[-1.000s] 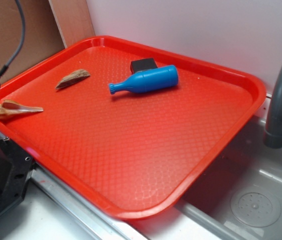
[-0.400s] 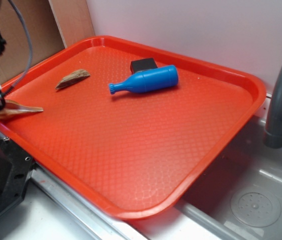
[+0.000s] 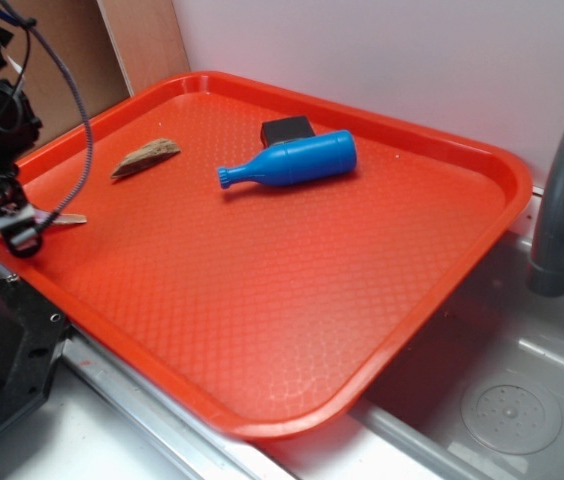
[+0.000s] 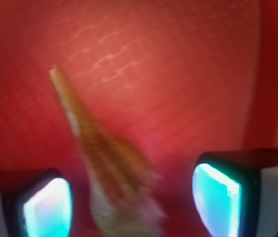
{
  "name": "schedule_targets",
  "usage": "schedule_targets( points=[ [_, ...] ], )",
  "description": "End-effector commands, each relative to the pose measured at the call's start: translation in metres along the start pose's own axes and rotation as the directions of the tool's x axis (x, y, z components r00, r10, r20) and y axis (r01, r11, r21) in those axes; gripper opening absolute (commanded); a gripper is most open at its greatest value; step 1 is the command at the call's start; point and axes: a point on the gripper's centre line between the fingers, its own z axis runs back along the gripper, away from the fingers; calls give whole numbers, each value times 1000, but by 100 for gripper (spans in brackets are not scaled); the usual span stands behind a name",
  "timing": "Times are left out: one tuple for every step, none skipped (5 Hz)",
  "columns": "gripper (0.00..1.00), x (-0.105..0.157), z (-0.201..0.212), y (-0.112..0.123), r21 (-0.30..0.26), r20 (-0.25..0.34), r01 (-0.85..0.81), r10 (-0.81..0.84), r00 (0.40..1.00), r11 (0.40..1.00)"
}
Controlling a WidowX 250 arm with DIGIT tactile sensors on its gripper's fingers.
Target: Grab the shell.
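Cream-and-tan spiral shell [image 4: 110, 170]: motion-blurred in wrist view, whorled end cut off at bottom edge; in exterior view mostly hidden behind black gripper [image 3: 14, 222]. Small black block [image 3: 286, 129]: partly hidden behind blue plastic bottle [image 3: 290, 160].

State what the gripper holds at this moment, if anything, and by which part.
Nothing is held. The gripper is open, its fingers on either side of the shell at its wide end, apart from it, on the red tray.

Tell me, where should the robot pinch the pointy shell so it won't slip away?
Probably the fat knobby end of the shell, coming straight down from above. It lies flat on the red tray, and its tail is long and thin, so the thick part gives more to hold. The gripper is open with a finger on each side of that end.
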Motion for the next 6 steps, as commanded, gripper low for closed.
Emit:
schedule_targets(
  points=[
    [0, -8, -21, 6, -32, -103, -98, 95, 990, 995],
    [0, -10, -26, 13, -38, -159, -128, 120, 980, 991],
    [0, -7, -10, 16, -61, -170, -174, 161, 972, 983],
    [0, 10, 41, 10, -77, -95, -219, 211, 973, 973],
    [0, 23, 94, 1, -106, -64, -232, 226, 972, 967],
    [0, 37, 121, -14, -95, -76, -269, 263, 962, 958]
  ],
)
